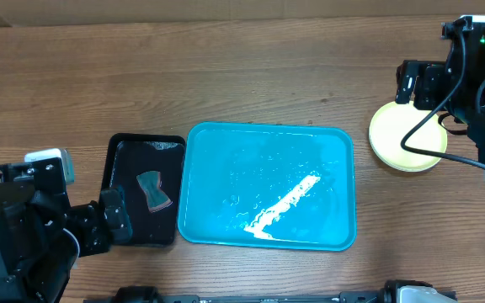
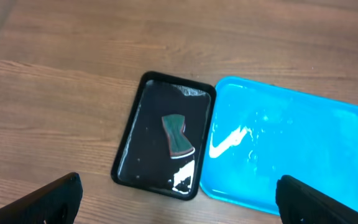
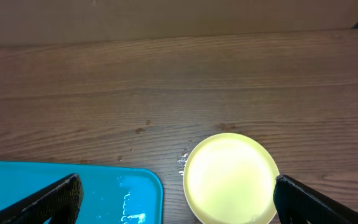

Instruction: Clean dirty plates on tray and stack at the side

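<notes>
The cyan-blue tray [image 1: 226,151] lies mid-table with a white smear and water drops inside, and no plates on it. It also shows in the left wrist view [image 2: 328,124] and in the right wrist view [image 3: 42,180]. A yellow-green plate [image 1: 394,135] sits on the table to the tray's right, seen pale and clean in the right wrist view [image 3: 230,178]; whether others lie under it I cannot tell. The blue plate is out of view. My right gripper [image 3: 176,199] is open, above the plate. My left gripper [image 2: 178,199] is open and empty, near the black tray's front.
A smaller black tray [image 1: 125,151] lies left of the cyan tray, wet, with a dark sponge-like cloth [image 1: 153,190] on it, also seen in the left wrist view [image 2: 176,135]. Small water drops [image 3: 182,159] lie on the wood beside the plate.
</notes>
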`<state>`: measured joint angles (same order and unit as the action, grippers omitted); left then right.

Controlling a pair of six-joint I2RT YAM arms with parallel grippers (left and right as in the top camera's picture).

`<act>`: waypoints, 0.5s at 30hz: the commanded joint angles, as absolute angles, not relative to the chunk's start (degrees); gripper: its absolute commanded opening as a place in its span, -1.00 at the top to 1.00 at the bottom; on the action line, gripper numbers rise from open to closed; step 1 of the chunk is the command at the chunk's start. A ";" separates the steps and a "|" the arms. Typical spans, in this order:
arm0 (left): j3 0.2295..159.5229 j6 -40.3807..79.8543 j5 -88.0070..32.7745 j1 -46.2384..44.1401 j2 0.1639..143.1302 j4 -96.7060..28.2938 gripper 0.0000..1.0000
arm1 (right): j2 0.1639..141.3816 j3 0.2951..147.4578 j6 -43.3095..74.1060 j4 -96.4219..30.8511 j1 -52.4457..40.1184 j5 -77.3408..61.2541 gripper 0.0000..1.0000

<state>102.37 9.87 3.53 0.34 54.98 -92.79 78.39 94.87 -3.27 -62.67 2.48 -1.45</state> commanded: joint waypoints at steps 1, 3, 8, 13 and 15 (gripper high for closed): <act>102.96 7.75 4.75 -0.03 55.07 -88.86 -0.99 | 78.13 95.96 -3.66 -62.46 2.26 -1.15 -0.99; 102.35 7.16 4.43 -0.03 55.13 -83.26 -0.99 | 78.13 95.96 -3.66 -62.46 2.26 -1.15 -0.99; 92.55 4.78 2.31 0.08 49.30 -57.17 -0.99 | 78.13 95.96 -3.66 -62.46 2.26 -1.15 -0.99; 71.81 3.79 -0.84 0.14 36.45 -28.29 -0.99 | 78.13 95.96 -3.66 -62.46 2.26 -1.15 -0.99; 63.22 3.79 -1.76 0.54 31.24 -19.25 -0.99 | 78.13 95.96 -3.66 -62.46 2.26 -1.15 -0.99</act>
<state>71.53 5.45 0.82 0.36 37.21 -24.49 78.39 94.87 -3.27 -62.65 2.48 -1.45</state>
